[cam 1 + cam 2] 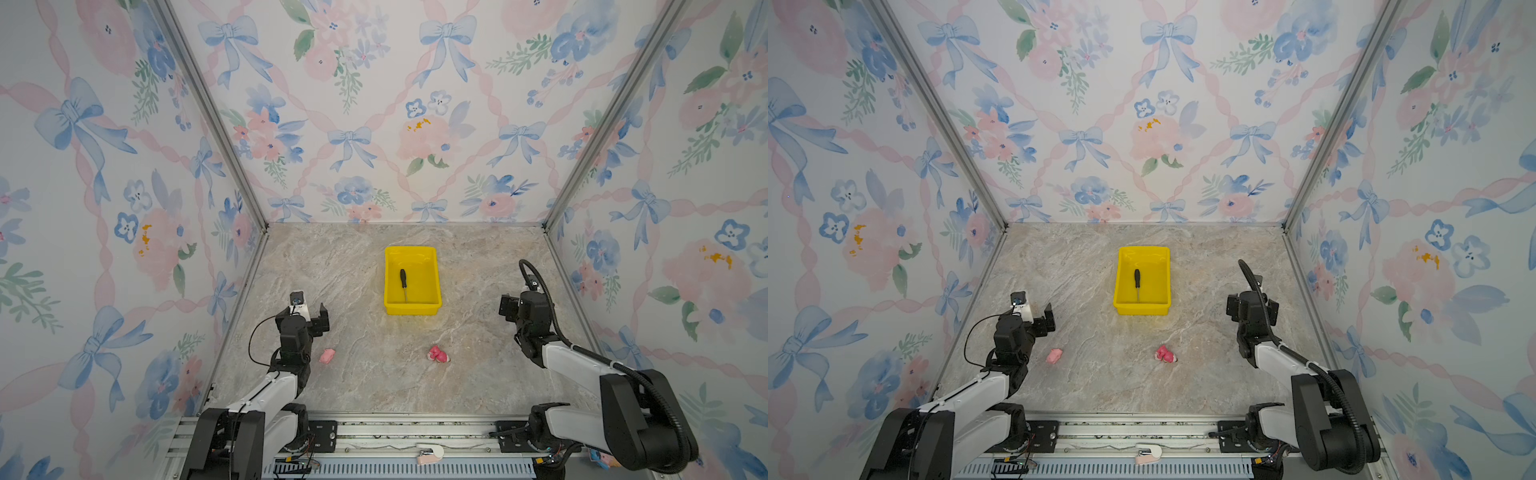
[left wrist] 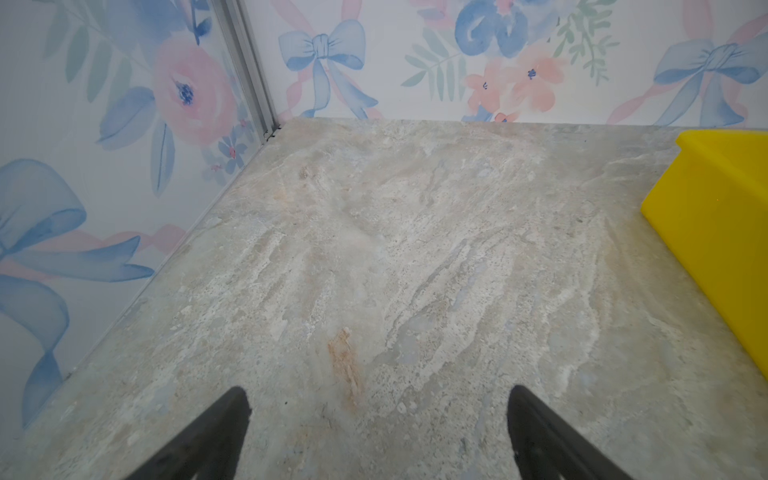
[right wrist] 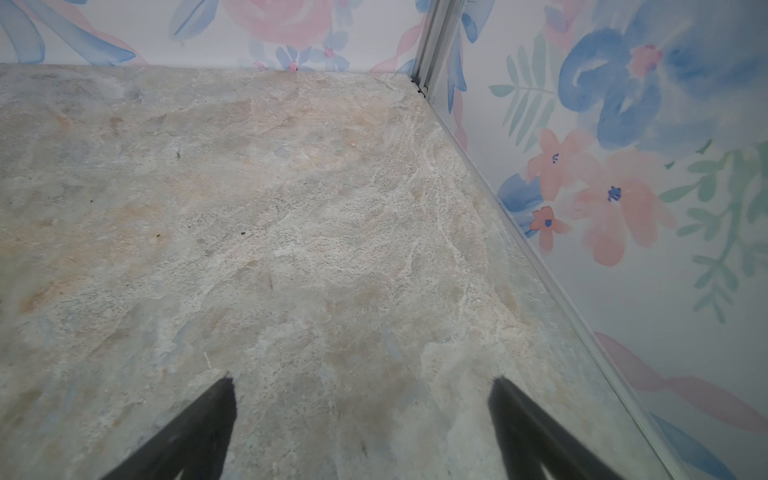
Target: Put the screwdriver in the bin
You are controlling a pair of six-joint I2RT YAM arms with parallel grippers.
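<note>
The screwdriver [image 1: 403,284] [image 1: 1137,284], with a black handle and thin silver shaft, lies lengthwise inside the yellow bin [image 1: 412,310] [image 1: 1142,310] in both top views, handle toward the back wall. My left gripper [image 1: 311,312] [image 1: 1039,314] [image 2: 376,395] hovers open and empty over bare table, left of and nearer than the bin. In the left wrist view only a side wall of the bin [image 2: 715,216] shows. My right gripper [image 1: 517,303] [image 1: 1250,305] [image 3: 361,384] is open and empty over the table near the right wall, well right of the bin.
Two small pink objects lie on the marble-patterned table nearer than the bin: one [image 1: 327,355] [image 1: 1054,355] beside the left arm, one [image 1: 438,354] [image 1: 1165,354] near the middle. Floral walls close three sides. A metal rail [image 1: 415,432] runs along the front edge.
</note>
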